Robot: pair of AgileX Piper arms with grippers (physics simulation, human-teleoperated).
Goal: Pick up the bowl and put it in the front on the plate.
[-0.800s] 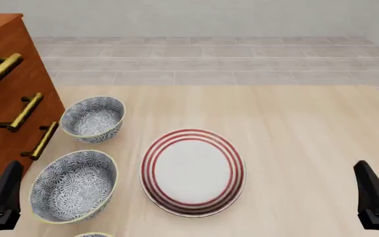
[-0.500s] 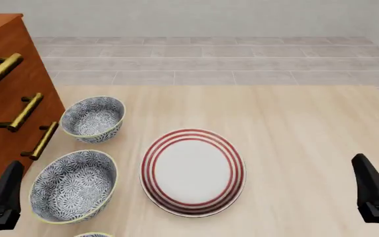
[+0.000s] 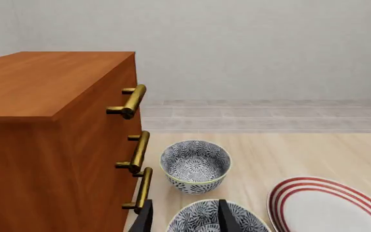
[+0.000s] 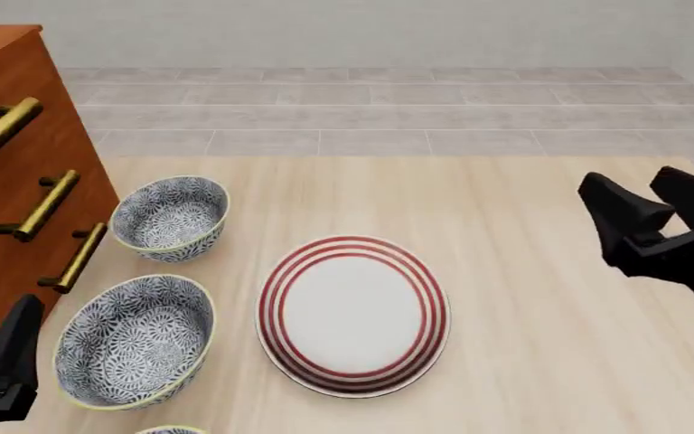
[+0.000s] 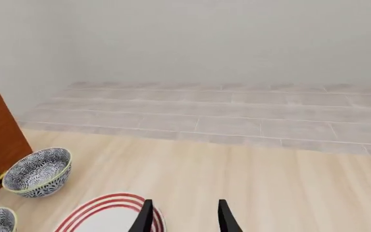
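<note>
The bowl [image 4: 170, 215] is deep, blue-and-white with a pale rim, and stands upright by the dresser at the far left; it also shows in the wrist views [image 3: 195, 166] [image 5: 38, 172]. The plate [image 4: 353, 315], white with red rings, lies in the middle [image 3: 327, 208] [image 5: 111, 212]. My left gripper [image 4: 15, 336] hangs open at the near left edge, its fingers [image 3: 227, 218] just above a wider bowl. My right gripper [image 4: 622, 179] is open, raised to the right of the plate, empty [image 5: 184, 217].
A wider bowl [image 4: 136, 341] of the same pattern sits in front of the deep one [image 3: 211, 220]. The rim of another bowl [image 4: 169, 429] shows at the near edge. A wooden dresser [image 4: 10, 181] with brass handles [image 3: 135, 152] bounds the left side.
</note>
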